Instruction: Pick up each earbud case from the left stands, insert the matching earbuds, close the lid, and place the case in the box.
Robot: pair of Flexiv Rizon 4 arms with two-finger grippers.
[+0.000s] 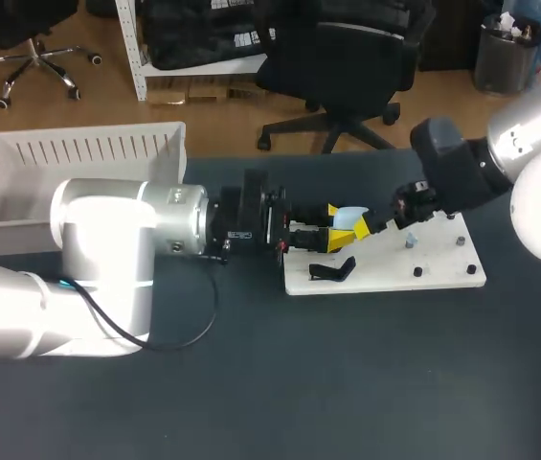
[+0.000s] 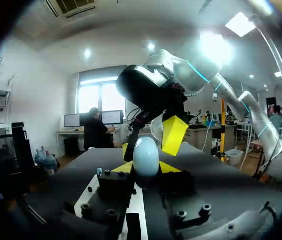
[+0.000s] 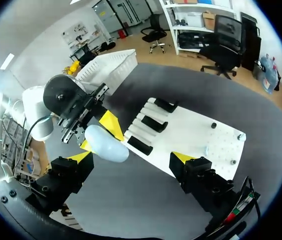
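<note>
A pale blue earbud case [image 1: 349,220] is held above the white board [image 1: 442,273], with my left gripper [image 1: 335,228] shut on it. In the left wrist view the case [image 2: 145,156] sits upright between the two yellow tips of that gripper [image 2: 145,169]. My right gripper [image 1: 373,228] comes in from the right and stands open right at the case. In the right wrist view the case [image 3: 106,144] lies between the wide-open fingers of the right gripper [image 3: 131,157], nearer one fingertip [image 3: 81,156]. The lid's state is not visible.
The white board [image 3: 190,130] carries several black stands [image 3: 155,124] on its left part and small pegs on its right. One of these stands is set near its front edge. A white slatted box [image 1: 78,153] stands at the back left.
</note>
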